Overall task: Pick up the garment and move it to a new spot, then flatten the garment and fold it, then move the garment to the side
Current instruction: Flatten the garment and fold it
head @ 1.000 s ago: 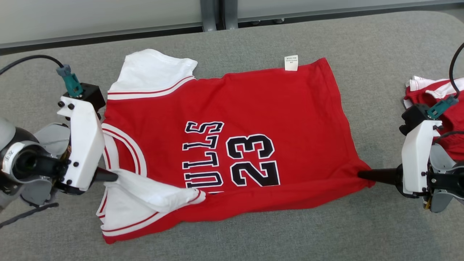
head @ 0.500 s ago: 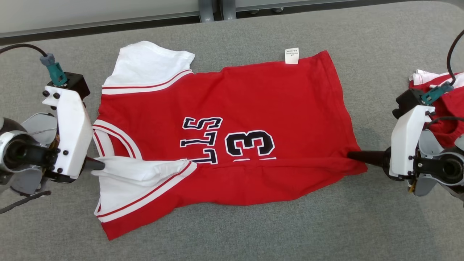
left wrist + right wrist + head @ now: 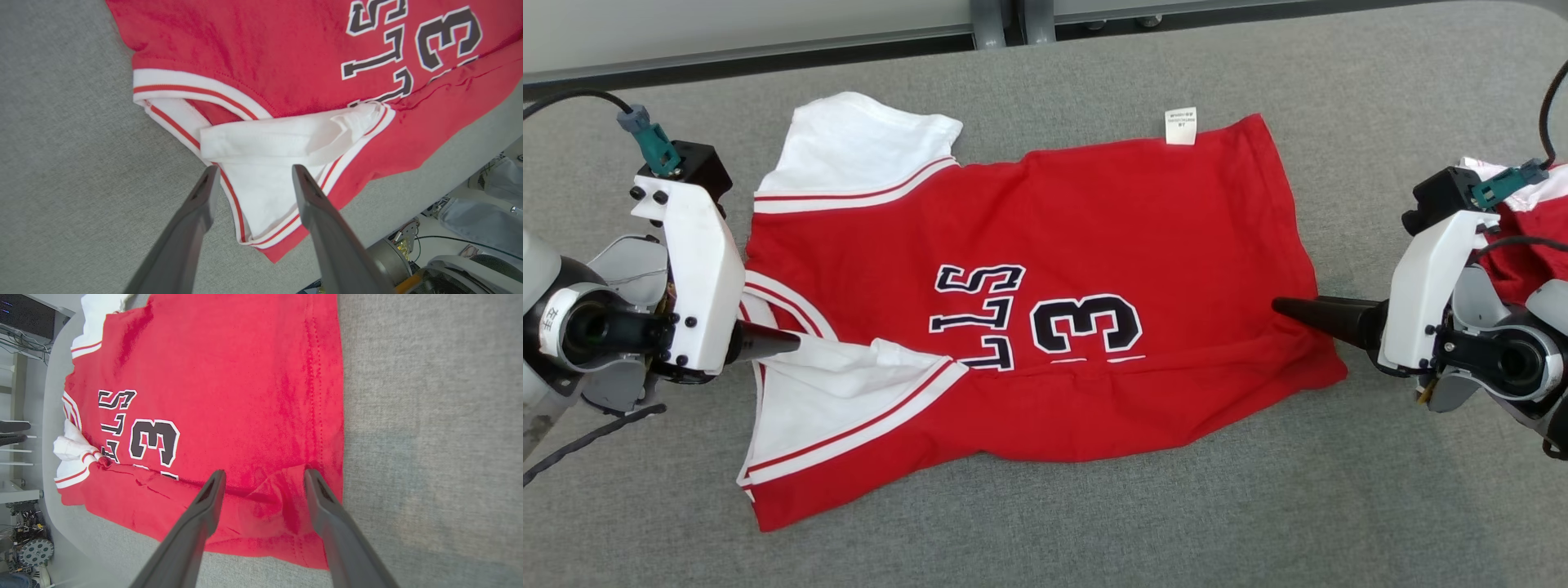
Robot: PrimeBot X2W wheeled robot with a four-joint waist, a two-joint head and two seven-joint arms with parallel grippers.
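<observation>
Left gripper (image 3: 778, 341) and right gripper (image 3: 1290, 309) gape empty at opposite ends of the half-folded garment (image 3: 1094, 237); the next fold needs matched grasps.

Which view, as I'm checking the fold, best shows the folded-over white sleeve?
Left wrist view: the folded sleeve lies close, its doubled flap plain. Head view shows it whole but smaller; right wrist view, a distant white lump.

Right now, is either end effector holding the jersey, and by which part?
Nothing held. The left end effector is open at the white sleeve of the jersey; the right end effector is open at the hem corner.
</observation>
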